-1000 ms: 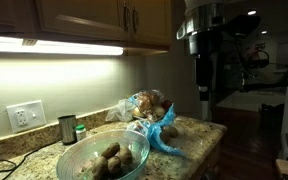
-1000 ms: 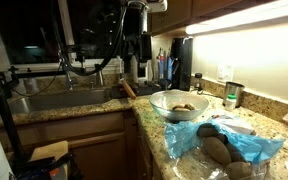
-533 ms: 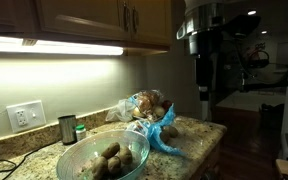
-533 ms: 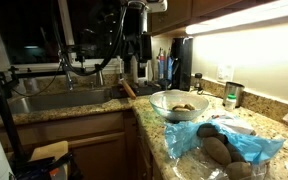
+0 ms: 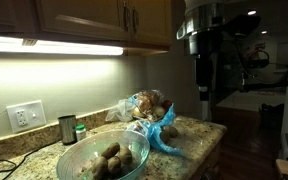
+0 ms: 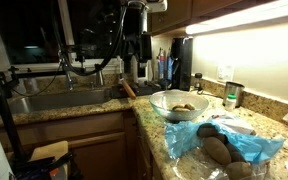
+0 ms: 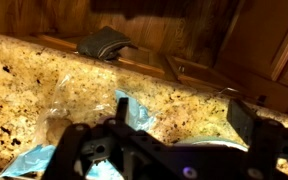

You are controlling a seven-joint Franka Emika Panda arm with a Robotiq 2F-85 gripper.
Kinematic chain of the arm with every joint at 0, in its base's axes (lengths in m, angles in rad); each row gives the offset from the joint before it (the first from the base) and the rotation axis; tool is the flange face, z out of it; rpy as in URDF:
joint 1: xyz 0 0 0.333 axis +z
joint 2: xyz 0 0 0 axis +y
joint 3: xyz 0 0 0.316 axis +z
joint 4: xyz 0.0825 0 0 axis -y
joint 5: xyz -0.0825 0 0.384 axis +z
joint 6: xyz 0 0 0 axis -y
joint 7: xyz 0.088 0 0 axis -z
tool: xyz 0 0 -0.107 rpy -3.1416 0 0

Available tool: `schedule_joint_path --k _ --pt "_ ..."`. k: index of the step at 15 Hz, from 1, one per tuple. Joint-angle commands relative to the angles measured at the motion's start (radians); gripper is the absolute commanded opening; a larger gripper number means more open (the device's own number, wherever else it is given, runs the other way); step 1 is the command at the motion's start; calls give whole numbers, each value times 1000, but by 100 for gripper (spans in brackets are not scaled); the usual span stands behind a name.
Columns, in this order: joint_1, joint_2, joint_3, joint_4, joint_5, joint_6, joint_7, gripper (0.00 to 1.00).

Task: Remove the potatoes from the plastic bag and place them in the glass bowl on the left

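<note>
1. while a strip light glows under wooden cabinets, the speckled granite counter carries a glass bowl with potatoes in it.
2. blue plastic bag lies just beside the bowl, more potatoes inside.
3. gripper hangs well above the counter, fingers spread wide, holding nothing.

Up top in an exterior view, the arm's pale grey rounded housing catches the light, and under it hangs the black boxy gripper. In an exterior view, thin black cables loop off the dark arm. From the wrist view: two chunky black fingers, blocky linkages, and a faint violet glint on the dark body between them.
</note>
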Motion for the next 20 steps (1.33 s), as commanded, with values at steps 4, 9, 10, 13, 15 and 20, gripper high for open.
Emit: schedule_joint_path --k 4,9,10,13,15,20 --pt "5 0 -4 2 -2 -2 2 100" --pt "5 0 -4 2 -2 -2 2 100" --pt "5 0 -4 2 -2 -2 2 100" --pt "-1 18 -13 7 -11 15 -8 100" --pt "-13 38 -23 18 -27 33 -13 100" --pt "-30 113 -59 53 -56 102 -56 100"
